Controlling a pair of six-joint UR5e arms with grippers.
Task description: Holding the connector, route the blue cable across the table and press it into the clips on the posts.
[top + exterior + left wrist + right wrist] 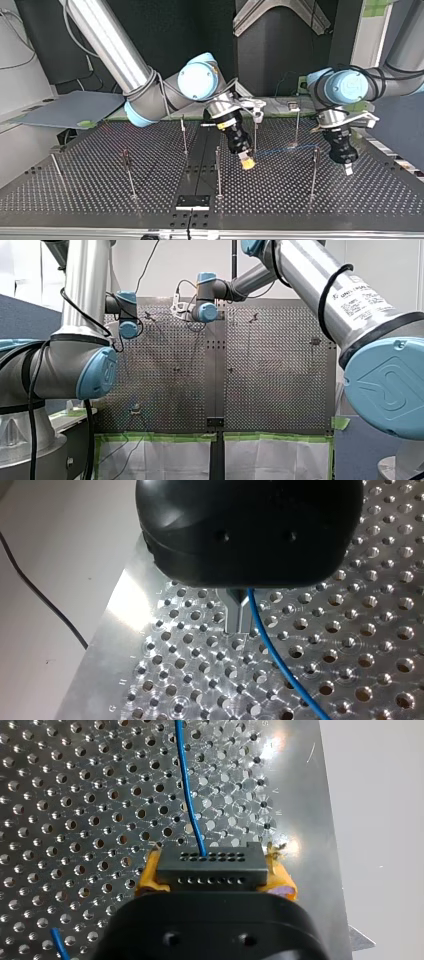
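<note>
Silver perforated table (280, 390) (green tape (165, 436) along one edge)

You'll find the table (75, 795) is bare metal, bright and finely scuffed (the glare is strongest just beside the connector). The blue cable (187, 795) wears a smooth, slightly glossy plastic jacket. The connector (210, 867) is matt grey. The right gripper (212, 880) has yellow, rubbery pads (146, 879), ragged at the edges. On the left gripper (239, 627) you get a smooth black shell with a soft sheen and dull grey metal fingers (232, 620). At 6 o'clock in the front view, matt green tape (160, 436) edges white sheeting (165, 460), cloth or paper, you can't tell which.
</note>
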